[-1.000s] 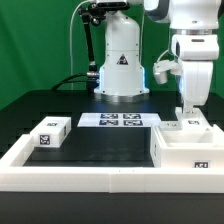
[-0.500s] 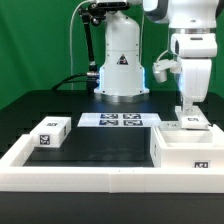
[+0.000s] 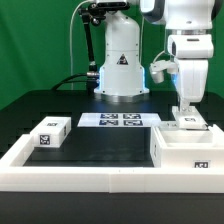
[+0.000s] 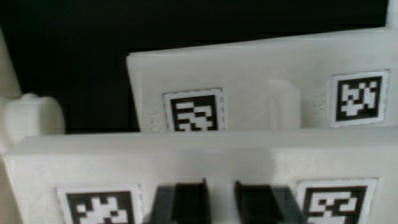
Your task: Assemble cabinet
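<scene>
While the gripper (image 3: pixel 186 108) hangs low over the cabinet (image 3: pixel 182 152), which sits at the exterior view's right just behind the border rail (image 3: pixel 90 176), fingers (image 4: pixel 178 204) look near-together, actual grip: can't tell.

Robotics lab: green backdrop (image 3: pixel 35 45), marker board (image 3: pixel 121 121), black table (image 3: pixel 100 148).

The black table (image 3: pixel 100 150) is seen from its front edge, slightly from above, facing the white robot pedestal (image 3: pixel 120 65) at middling range. The large white tagged plastic cabinet (image 3: pixel 185 150) (image 4: pixel 249 100), shared by both views, is filmed from the wrist at very close range.
</scene>
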Controlling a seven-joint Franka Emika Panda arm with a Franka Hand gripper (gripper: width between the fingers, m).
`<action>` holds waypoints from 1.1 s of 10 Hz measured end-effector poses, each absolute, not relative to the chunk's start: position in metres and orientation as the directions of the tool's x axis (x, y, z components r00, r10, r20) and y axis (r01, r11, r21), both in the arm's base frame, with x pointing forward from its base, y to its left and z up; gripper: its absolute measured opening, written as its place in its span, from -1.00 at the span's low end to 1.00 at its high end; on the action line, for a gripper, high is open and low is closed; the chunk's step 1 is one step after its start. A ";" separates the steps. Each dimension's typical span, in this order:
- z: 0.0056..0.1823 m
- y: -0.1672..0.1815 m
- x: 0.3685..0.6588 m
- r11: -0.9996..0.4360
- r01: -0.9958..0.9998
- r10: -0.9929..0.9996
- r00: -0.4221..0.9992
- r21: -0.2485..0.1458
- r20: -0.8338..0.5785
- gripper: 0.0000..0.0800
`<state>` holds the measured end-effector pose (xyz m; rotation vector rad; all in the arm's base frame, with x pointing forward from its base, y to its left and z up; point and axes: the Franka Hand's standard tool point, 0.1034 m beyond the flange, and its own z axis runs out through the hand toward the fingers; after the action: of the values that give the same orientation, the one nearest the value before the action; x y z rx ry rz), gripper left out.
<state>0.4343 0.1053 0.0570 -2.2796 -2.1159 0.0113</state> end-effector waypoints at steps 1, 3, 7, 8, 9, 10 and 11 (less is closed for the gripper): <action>0.056 0.106 0.436 -0.073 0.997 0.997 0.074 -0.028 0.018 -0.82; 0.055 0.106 0.437 -0.074 0.997 0.997 0.075 -0.029 0.018 -0.82; 0.060 0.108 0.445 -0.074 0.997 0.997 0.074 -0.019 0.020 -0.82; 0.062 0.107 0.449 -0.076 0.997 0.997 0.076 -0.016 0.019 -0.82; 0.062 0.106 0.451 -0.078 0.997 0.997 0.078 -0.016 0.017 -0.82; 0.062 0.105 0.451 -0.080 0.997 0.997 0.080 -0.016 0.017 -0.82; 0.061 0.105 0.450 -0.080 0.997 0.997 0.081 -0.018 0.017 -0.82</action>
<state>0.4504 0.1049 0.0615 -2.2908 -2.1129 -0.0004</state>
